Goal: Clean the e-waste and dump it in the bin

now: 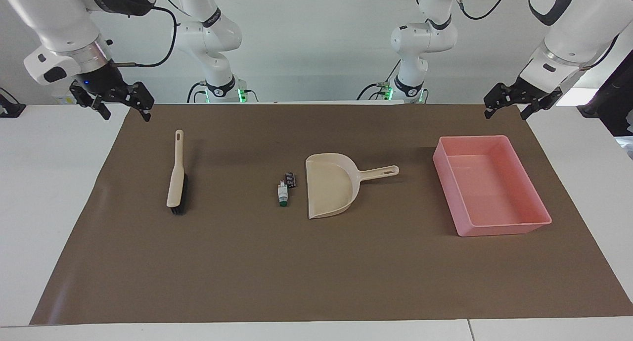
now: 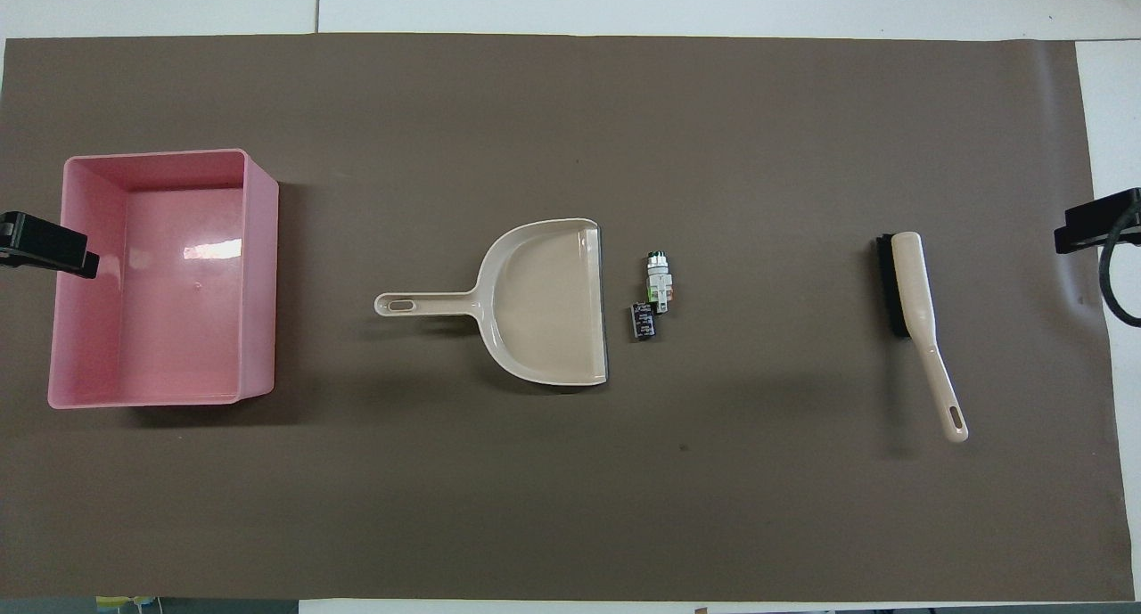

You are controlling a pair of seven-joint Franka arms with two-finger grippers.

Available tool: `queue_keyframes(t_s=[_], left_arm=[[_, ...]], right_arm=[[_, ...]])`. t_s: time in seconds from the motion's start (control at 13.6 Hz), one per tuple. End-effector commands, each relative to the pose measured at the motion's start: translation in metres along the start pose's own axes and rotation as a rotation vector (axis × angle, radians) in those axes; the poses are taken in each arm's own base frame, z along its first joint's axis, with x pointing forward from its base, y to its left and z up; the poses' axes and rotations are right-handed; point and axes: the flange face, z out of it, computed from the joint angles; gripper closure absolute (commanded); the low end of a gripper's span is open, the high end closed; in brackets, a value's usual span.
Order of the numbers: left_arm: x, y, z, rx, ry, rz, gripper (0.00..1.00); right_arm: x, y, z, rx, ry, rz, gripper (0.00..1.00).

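Note:
The e-waste lies mid-mat beside the dustpan's open mouth: a small black chip (image 1: 291,178) (image 2: 644,320) and a white piece with a green end (image 1: 283,192) (image 2: 658,280), touching or nearly so. The pink bin (image 1: 494,224) (image 2: 260,266) stands empty toward the left arm's end. My left gripper (image 1: 505,114) (image 2: 45,244) is open and empty, raised over the mat's edge by the bin. My right gripper (image 1: 125,114) (image 2: 1101,222) is open and empty, raised over the mat's edge at the right arm's end, near the brush's handle.
A beige dustpan (image 1: 329,185) (image 2: 544,302) lies between the scraps and the bin, handle toward the bin. A beige brush with black bristles (image 1: 176,177) (image 2: 918,302) lies toward the right arm's end. A brown mat (image 1: 316,271) covers the white table.

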Motion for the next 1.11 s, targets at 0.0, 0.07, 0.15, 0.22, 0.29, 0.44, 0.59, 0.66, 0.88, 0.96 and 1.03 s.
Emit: queue_keyframes(t_s=[0.0,0.07,0.15,0.22,0.29,0.44,0.59,0.66,0.88,0.96,1.03], left_arm=[[-0.001,0.000,-0.001,0.018,0.012,-0.022,0.00],[0.000,-0.002,-0.002,0.014,0.025,-0.026,0.00],[0.003,-0.003,-0.002,0.014,0.043,-0.027,0.00],[0.003,-0.003,-0.003,0.013,0.051,-0.026,0.00],[0.003,-0.004,-0.003,0.013,0.048,-0.027,0.00],[0.001,-0.004,0.000,0.011,0.035,-0.032,0.00],[0.002,-0.005,-0.002,0.011,0.038,-0.070,0.00],[0.003,-0.001,-0.001,0.013,0.042,-0.102,0.00],[0.003,0.016,0.003,0.014,0.035,-0.069,0.00],[0.006,0.018,0.002,0.016,0.053,-0.049,0.00],[0.011,0.025,0.000,0.022,0.095,0.032,0.00]], right_arm=[[-0.003,0.000,-0.003,0.001,0.007,-0.018,0.00],[-0.003,0.000,-0.002,0.001,0.005,-0.012,0.00],[-0.003,0.000,-0.001,0.001,0.004,-0.010,0.00],[-0.003,-0.001,-0.001,0.003,0.004,-0.010,0.00],[-0.003,-0.001,-0.001,0.003,0.004,-0.009,0.00],[-0.005,-0.001,0.006,0.004,-0.013,-0.017,0.00],[-0.010,0.000,0.015,0.008,-0.002,-0.023,0.00],[-0.012,0.000,0.025,0.009,0.017,-0.024,0.00],[-0.046,-0.003,0.085,0.025,0.044,-0.051,0.00],[-0.063,-0.005,0.113,0.032,0.069,-0.062,0.00],[-0.074,-0.006,0.131,0.036,0.070,-0.065,0.00]])
